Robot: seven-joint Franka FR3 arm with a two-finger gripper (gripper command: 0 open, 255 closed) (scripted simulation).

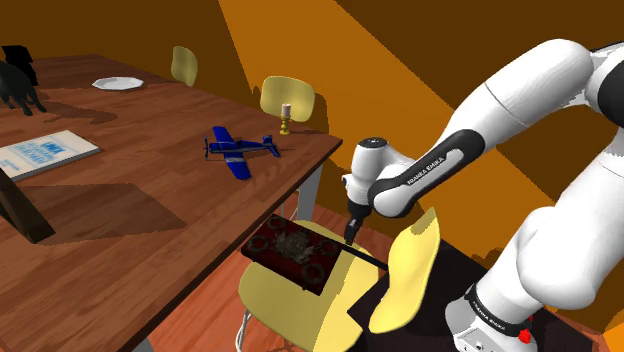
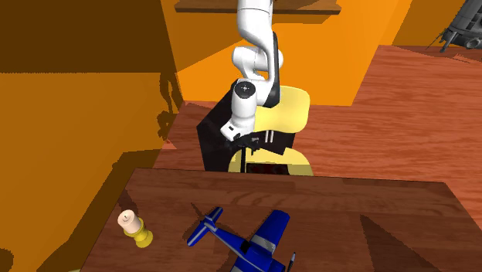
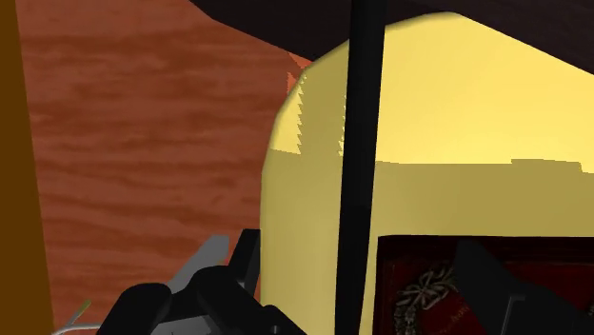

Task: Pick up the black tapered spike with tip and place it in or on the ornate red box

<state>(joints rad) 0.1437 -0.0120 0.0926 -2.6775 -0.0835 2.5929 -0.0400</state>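
- Hanging over the yellow chair seat (image 1: 285,310): gripper (image 1: 349,236), fingers wide apart, holding nothing.
- Lying between the fingers, untouched: black spike (image 3: 359,143), on the seat, just beside the red box (image 1: 290,250).

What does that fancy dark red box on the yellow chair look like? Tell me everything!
The ornate dark red box is flat and rectangular, and its top is covered in pale curly ornaments and round patterns. It lies flat on the yellow chair's seat, just beside the edge of the wooden table. A thin black spike lies along one side; whether they touch isn't clear.
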